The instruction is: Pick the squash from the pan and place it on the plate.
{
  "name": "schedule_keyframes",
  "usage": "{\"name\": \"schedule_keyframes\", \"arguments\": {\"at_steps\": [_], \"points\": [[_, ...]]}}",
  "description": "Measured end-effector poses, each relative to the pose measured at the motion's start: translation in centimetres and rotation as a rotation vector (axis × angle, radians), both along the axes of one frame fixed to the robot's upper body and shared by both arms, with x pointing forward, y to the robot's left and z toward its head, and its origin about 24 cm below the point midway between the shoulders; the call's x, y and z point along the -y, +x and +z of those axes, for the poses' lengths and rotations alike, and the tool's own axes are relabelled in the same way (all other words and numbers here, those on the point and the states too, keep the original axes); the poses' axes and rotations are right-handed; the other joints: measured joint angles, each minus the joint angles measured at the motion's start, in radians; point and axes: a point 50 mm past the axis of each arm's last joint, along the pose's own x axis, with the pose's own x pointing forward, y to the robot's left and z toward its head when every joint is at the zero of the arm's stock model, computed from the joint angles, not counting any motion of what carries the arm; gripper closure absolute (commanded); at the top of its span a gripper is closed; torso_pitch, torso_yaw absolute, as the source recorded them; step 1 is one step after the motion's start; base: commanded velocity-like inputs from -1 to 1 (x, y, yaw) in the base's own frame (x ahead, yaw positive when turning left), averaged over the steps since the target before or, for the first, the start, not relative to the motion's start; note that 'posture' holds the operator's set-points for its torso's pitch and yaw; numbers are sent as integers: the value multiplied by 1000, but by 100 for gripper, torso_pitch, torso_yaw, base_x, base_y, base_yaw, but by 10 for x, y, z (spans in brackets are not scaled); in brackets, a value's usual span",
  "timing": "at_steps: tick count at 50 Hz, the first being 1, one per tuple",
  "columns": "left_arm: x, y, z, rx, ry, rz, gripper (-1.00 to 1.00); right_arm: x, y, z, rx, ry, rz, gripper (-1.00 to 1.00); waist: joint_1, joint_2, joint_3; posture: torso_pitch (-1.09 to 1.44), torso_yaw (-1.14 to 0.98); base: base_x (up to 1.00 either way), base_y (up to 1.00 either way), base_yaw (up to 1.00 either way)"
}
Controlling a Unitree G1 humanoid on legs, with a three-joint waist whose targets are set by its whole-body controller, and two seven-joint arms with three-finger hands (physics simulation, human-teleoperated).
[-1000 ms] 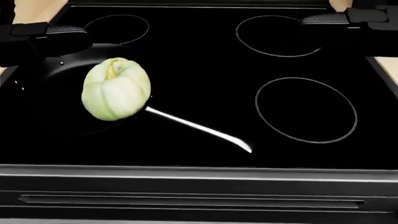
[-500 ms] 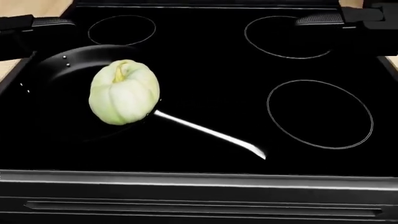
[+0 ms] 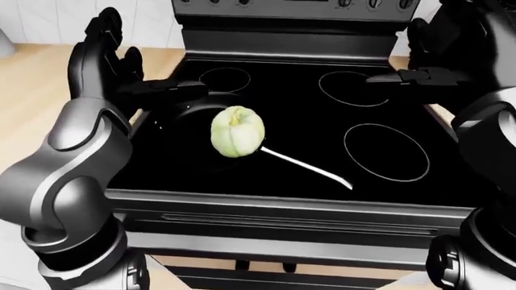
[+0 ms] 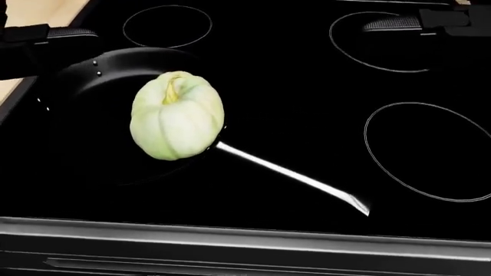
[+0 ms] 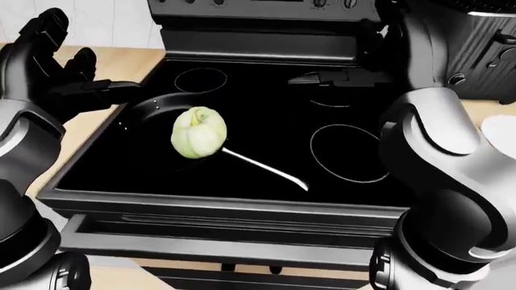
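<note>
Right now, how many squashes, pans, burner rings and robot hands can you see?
Squash: 1
Pan: 1
Burner rings drawn on the stove: 4, one mostly under the pan
Robot hands: 2, left hand and right hand, both open and touching nothing
Total: 8
Part of a plate shows in the right eye view.

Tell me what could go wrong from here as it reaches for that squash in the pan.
The squash is rounded and sits at the pan's edge by the handle, so a grazing touch might roll it onto the stove.

Both hands are open and raised apart, the left hand beside the pan and the right hand far off, so the approach may nudge the pan.

The plate is partly visible at the far right, so the carry may run long.
</note>
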Motion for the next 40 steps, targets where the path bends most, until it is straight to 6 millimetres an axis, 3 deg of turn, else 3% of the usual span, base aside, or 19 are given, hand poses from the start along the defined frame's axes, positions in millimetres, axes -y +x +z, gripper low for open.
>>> {"name": "schedule_keyframes", "arguments": {"at_steps": [18, 40], "points": [[3, -1, -2, 1, 7, -27, -100, 2, 1, 0, -8, -1, -16, -100, 1, 7, 2, 0, 0, 0, 0, 0], [13, -1, -2, -78, 72, -219, -100, 5, 0, 1, -5, 0, -24, -100, 2, 6, 1, 0, 0, 0, 0, 0]]}}
